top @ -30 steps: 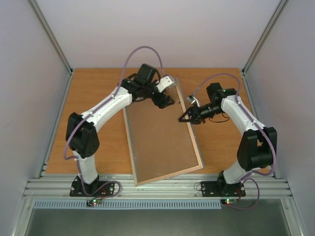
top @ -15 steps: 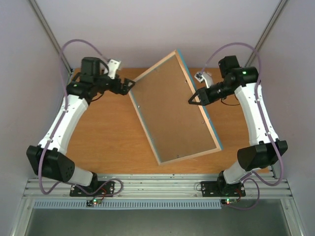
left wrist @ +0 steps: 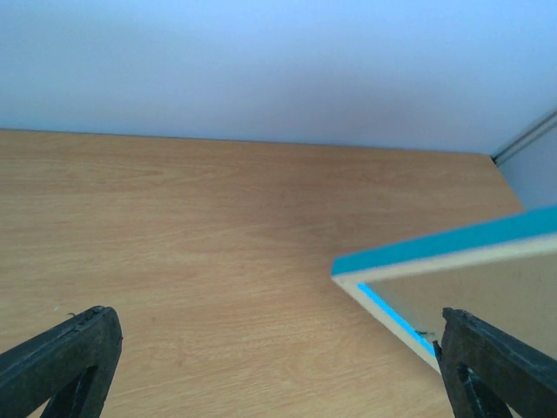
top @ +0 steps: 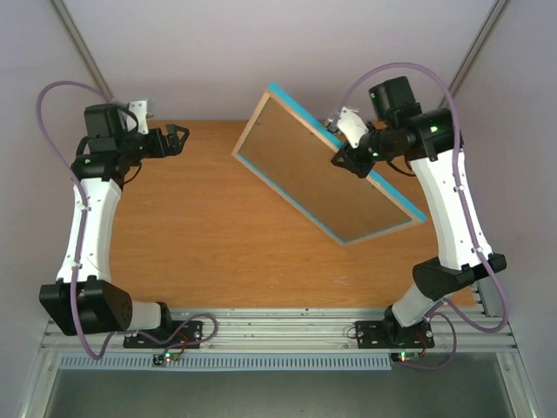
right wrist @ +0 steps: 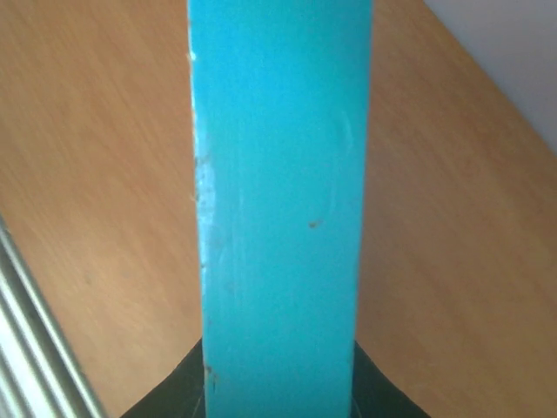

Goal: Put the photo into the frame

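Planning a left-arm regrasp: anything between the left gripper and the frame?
Nothing visible. The left gripper is open, and only table surface shows between it and the frame. The right gripper holds the frame by its turquoise edge, tilted and lifted off the table.

Frame [top: 326, 170]: the back face is brown, matt and fibreboard-like, bordered by pale bare wood. Its outer edge [right wrist: 278, 218] is painted turquoise, smooth with a soft sheen, and carries small scuffs and chips in my right wrist view.
Table [top: 209, 235]: orange-brown wood-grain top, smooth, satin finish. Probably laminate, though I cannot be sure from here.
My left gripper [top: 178, 138]: fingers [left wrist: 65, 357] of black, matt, faintly grainy plastic.
My left arm [top: 87, 218]: white glossy shell with black matt joints.
Rail [top: 278, 327]: ribbed grey metal, dull finish.
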Tool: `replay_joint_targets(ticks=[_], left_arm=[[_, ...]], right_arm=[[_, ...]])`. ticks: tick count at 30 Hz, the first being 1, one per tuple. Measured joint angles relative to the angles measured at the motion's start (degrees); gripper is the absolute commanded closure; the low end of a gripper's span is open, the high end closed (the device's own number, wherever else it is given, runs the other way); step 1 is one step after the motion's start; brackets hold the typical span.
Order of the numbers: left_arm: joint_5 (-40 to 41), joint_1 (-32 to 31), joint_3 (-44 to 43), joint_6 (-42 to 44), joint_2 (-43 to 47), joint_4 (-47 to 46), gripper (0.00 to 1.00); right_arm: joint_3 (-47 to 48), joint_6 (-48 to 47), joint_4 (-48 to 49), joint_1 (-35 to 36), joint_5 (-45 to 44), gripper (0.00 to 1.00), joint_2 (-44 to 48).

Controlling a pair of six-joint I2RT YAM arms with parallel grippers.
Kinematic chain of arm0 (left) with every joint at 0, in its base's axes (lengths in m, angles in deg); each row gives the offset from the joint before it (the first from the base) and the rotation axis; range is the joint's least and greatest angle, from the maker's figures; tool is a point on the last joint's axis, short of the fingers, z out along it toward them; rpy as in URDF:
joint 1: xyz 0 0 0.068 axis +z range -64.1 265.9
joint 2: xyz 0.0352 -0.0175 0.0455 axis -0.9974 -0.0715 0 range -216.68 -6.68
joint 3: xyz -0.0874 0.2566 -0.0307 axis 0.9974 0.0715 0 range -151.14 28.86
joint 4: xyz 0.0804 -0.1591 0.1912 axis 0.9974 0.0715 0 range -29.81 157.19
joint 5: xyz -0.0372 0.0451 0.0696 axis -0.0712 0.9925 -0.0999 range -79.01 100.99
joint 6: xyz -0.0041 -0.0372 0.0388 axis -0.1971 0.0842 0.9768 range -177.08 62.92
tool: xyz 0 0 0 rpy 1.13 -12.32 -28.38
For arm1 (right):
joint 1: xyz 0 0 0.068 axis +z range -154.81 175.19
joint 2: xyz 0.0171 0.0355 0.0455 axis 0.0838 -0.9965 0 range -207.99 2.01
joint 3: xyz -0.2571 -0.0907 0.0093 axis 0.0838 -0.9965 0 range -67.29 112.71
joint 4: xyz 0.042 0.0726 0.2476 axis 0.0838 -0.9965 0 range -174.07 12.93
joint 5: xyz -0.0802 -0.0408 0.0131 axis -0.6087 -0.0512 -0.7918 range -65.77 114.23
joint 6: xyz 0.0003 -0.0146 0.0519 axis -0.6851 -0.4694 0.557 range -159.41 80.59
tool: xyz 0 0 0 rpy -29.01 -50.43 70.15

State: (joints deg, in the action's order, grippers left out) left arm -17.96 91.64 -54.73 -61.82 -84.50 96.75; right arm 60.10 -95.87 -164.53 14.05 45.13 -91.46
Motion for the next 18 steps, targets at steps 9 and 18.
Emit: replay_joint_targets(ticks=[9, 18], left_arm=[[-1.7, 4.9, 1.5, -2.8, 3.2, -0.6, 0.01], [-2.1, 5.7, 2.1, -3.2, 5.5, -0.8, 0.01]], right_arm=[[-10.5, -9.0, 8.8, 14.8, -20.2, 0.99, 0.7], [-43.5, -18.1, 37.1, 31.7, -36.9, 0.99, 10.1]])
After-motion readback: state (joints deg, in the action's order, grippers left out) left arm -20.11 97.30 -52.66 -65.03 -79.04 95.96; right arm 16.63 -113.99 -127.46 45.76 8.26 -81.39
